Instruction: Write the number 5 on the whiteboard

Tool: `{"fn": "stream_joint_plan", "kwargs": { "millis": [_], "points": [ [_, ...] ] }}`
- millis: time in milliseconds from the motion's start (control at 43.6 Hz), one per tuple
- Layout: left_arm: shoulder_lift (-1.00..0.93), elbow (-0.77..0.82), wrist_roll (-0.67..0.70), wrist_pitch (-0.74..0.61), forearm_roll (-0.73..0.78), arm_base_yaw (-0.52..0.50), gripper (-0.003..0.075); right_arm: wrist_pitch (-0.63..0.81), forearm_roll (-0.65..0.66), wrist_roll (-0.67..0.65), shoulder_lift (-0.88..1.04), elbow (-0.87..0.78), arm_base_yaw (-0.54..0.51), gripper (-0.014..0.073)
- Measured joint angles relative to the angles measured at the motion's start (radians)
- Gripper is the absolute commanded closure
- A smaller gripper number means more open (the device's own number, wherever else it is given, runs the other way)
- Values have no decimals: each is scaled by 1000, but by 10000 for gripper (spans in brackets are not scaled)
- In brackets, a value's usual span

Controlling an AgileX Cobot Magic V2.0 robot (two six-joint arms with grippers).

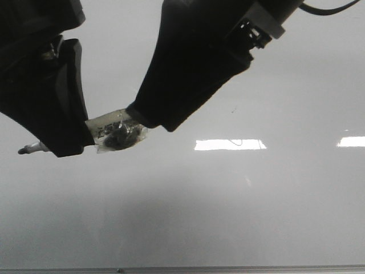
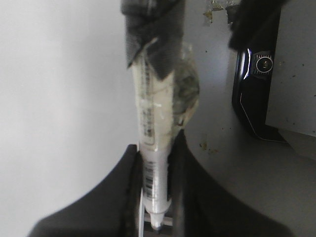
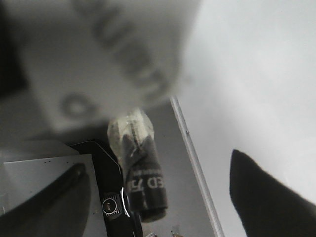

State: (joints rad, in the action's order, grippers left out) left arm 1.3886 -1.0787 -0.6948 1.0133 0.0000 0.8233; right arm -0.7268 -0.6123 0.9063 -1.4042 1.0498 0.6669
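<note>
The whiteboard fills the front view, glossy and pale grey, and no number 5 shows on it. My left gripper is shut on a white marker. The marker's bare tip sticks out to the left, above the board. Its other end is black and wrapped in clear tape. My right gripper is at that taped end. In the right wrist view its fingers stand wide apart, open, and do not clamp the black end.
The board's thin grey frame edge runs along the near side. Beyond it lies a black device with a small lens beside a grey plate. A blurred grey surface with dark letters is close to the right wrist camera.
</note>
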Motion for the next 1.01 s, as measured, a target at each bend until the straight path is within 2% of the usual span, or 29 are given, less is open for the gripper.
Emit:
{"fn": "stream_joint_plan", "kwargs": {
  "millis": [138, 229, 344, 482, 711, 895, 1010],
  "points": [
    [0, 0, 0, -12, 0, 0, 741, 0, -30, 33, -20, 0, 10, 4],
    [0, 0, 0, -19, 0, 0, 741, 0, -36, 42, -24, 0, 16, 65],
    [0, 0, 0, -21, 0, 0, 741, 0, -40, 48, -24, 0, 16, 206],
    [0, 0, 0, -21, 0, 0, 741, 0, -40, 50, -24, 0, 16, 425],
    [0, 0, -16, -19, 0, 0, 740, -17, -40, 59, -29, 4, 16, 662],
    [0, 2, -16, -15, 0, 0, 726, -23, -44, 60, -44, 6, 16, 658],
    [0, 2, -11, -15, 0, 0, 593, -34, -46, 60, -44, 8, 8, 658]
  ]
}}
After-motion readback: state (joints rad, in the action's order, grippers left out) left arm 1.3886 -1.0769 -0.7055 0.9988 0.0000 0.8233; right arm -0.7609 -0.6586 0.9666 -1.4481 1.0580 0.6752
